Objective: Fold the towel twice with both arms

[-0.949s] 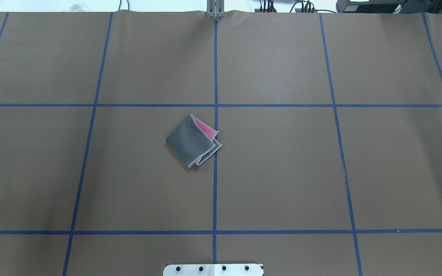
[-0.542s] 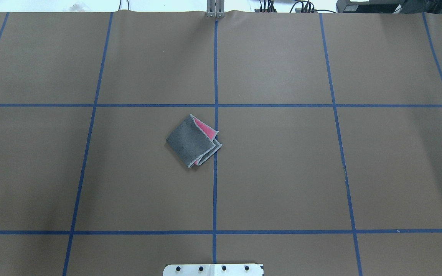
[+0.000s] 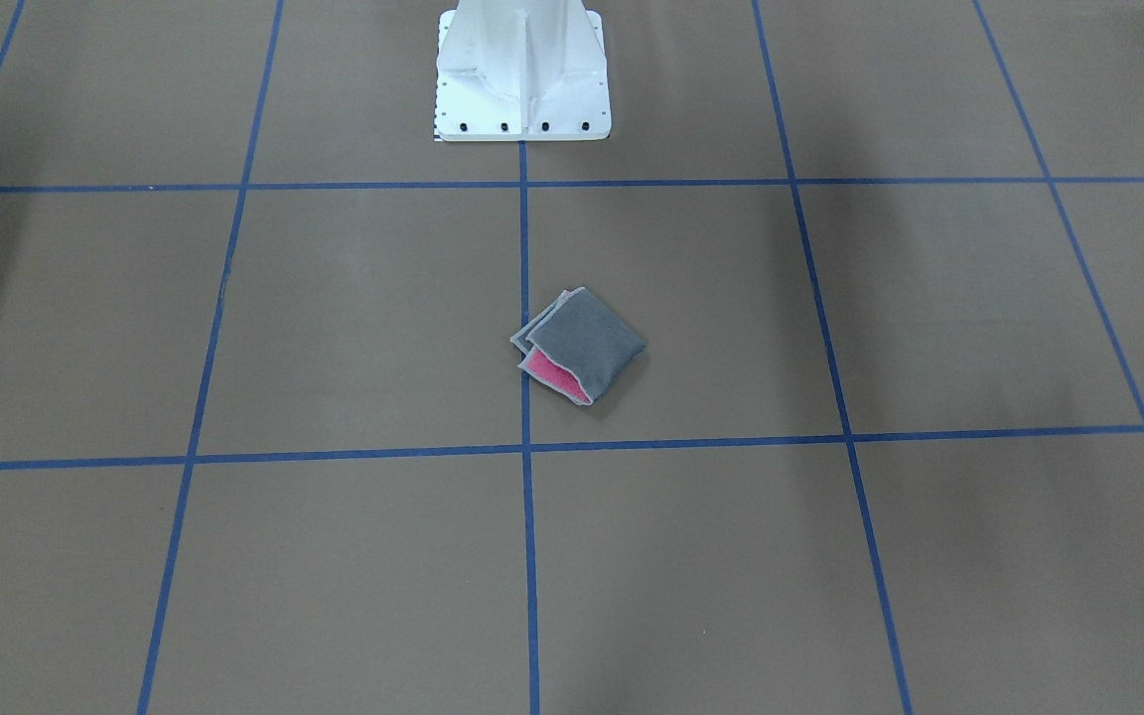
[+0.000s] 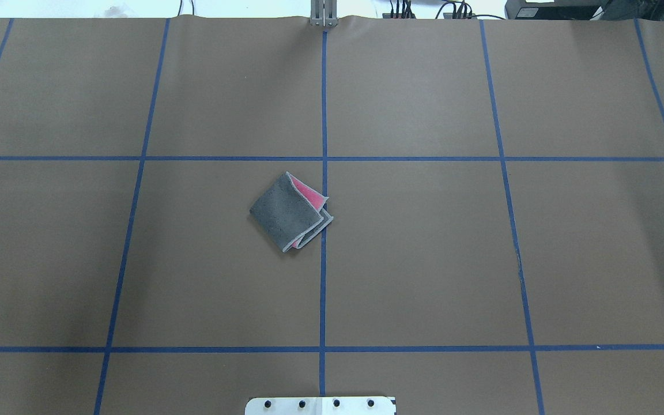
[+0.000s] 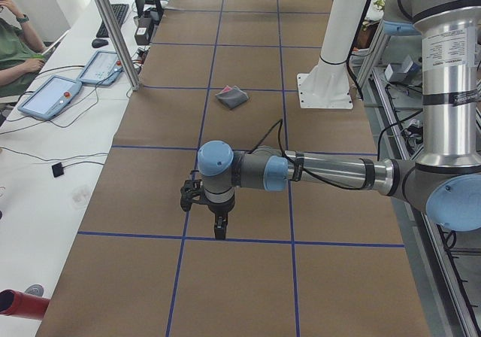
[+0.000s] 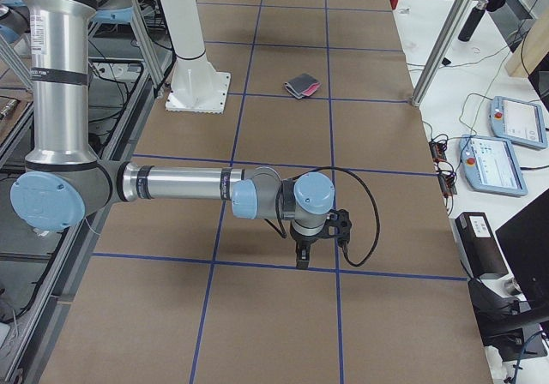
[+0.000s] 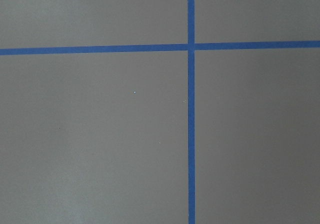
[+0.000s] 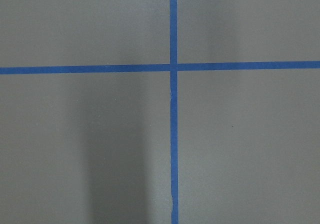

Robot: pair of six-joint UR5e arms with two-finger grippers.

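The towel (image 4: 289,212) lies folded small near the table's middle, dark grey face up, with pink showing at its open edges. It also shows in the front-facing view (image 3: 582,343), the left view (image 5: 232,95) and the right view (image 6: 302,86). My left gripper (image 5: 219,234) shows only in the left view, pointing down over a tape line far from the towel; I cannot tell if it is open. My right gripper (image 6: 302,262) shows only in the right view, likewise far from the towel; I cannot tell its state. Both wrist views show only brown table and blue tape.
The brown table (image 4: 424,259) carries a grid of blue tape lines. The white pedestal base (image 3: 521,70) stands at the robot's side. An operator and teach pendants (image 5: 49,95) are beyond the far table edge, with more pendants (image 6: 493,157) in the right view.
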